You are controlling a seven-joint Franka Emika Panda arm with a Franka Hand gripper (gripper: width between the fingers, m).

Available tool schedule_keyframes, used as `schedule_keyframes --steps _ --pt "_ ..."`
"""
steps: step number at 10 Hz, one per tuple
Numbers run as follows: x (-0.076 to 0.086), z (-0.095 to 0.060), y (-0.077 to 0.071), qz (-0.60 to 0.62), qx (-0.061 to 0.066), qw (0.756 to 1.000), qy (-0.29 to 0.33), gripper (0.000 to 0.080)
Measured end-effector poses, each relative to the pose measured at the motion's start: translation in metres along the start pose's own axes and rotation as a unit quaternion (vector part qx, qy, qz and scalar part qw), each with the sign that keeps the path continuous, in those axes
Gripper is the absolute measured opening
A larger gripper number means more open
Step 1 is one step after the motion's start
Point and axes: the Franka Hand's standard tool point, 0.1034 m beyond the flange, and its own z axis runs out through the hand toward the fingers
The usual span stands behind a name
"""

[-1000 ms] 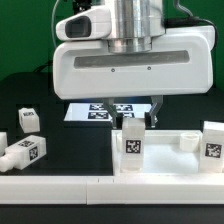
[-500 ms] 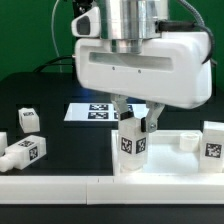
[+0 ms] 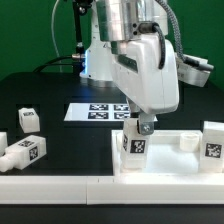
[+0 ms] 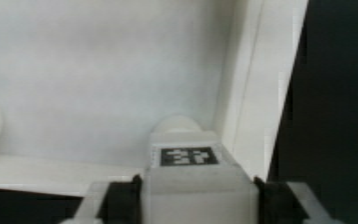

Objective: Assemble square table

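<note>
1. Spreading under everything, the black table point(image 3: 55, 95) carries all the parts.
2. The arm point(image 3: 135, 50) leans down from above the middle, its white body twisted toward the exterior view's right.
3. A long white rail point(image 3: 60, 188) runs along the near edge.
4. The square panel point(image 3: 170, 160) lies flat just behind the rail, at the exterior view's right.
5. The marker board point(image 3: 85, 112) lies farther back, near the middle.
6. The held leg point(image 3: 134, 145) stands upright at the panel's corner nearest the exterior view's left. The end effector point(image 3: 142, 127) is clamped on its top, and the wrist view shows the tagged leg between both fingers point(image 4: 108, 200). Whether it sits in a socket is hard to tell.
7. Toppled legs rest at the exterior view's left, well apart from the panel. A far leg point(image 3: 214, 140) stands at the panel's right end.
</note>
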Motion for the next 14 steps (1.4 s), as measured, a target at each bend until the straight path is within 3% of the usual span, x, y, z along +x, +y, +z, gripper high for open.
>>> schedule_keyframes --steps 1,2,3,4,5,6,8,11,12,14 --pt "0.001 0.001 0.001 -0.058 -0.002 0.998 0.002 0.0284" --pt "0.001 0.003 0.004 -0.134 -0.007 0.991 0.003 0.0339" --pt "0.000 0.003 0.003 -0.200 -0.008 0.980 0.005 0.0528" --pt "0.001 0.003 0.004 -0.293 -0.010 0.956 0.004 0.0611" --pt "-0.001 0.004 0.005 -0.356 -0.013 0.934 0.004 0.0611" --pt "0.000 0.004 0.005 -0.368 -0.012 0.930 0.004 0.0644" --pt "0.001 0.004 0.005 -0.431 -0.013 0.902 0.004 0.0648" --pt "0.015 -0.001 -0.003 -0.627 -0.013 0.779 0.010 0.0649" --pt "0.015 -0.001 -0.003 -0.621 -0.013 0.783 0.010 0.0649" --pt "0.016 -0.001 -0.002 -0.621 -0.013 0.784 0.010 0.0416"
